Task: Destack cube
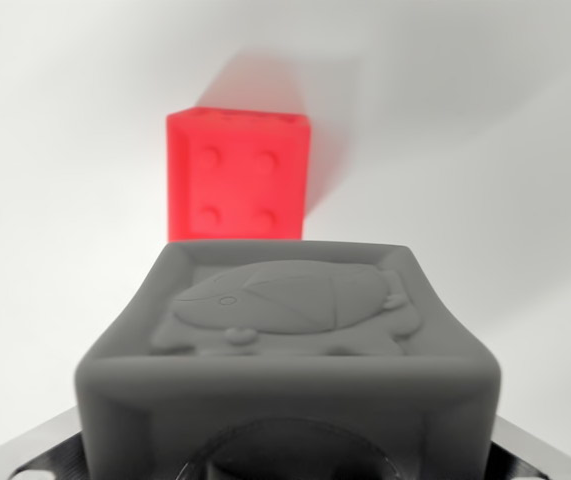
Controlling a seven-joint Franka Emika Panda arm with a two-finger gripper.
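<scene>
Plain white matte surface (55,250) fills the view ahead of the gripper (285,455) and out past both its sides, smooth and unmarked. A soft pinkish shadow (265,80) lies on it far ahead. Can't tell if the white is only tabletop or also a back wall.

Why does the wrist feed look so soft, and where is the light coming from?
In the wrist view, the grey cube fills the near field and is blurred, especially its front edge; the red cube behind is soft too. The red cube's pinkish shadow falls up and to the wrist view's right, suggesting light from the lower left. No harsh glare.
</scene>
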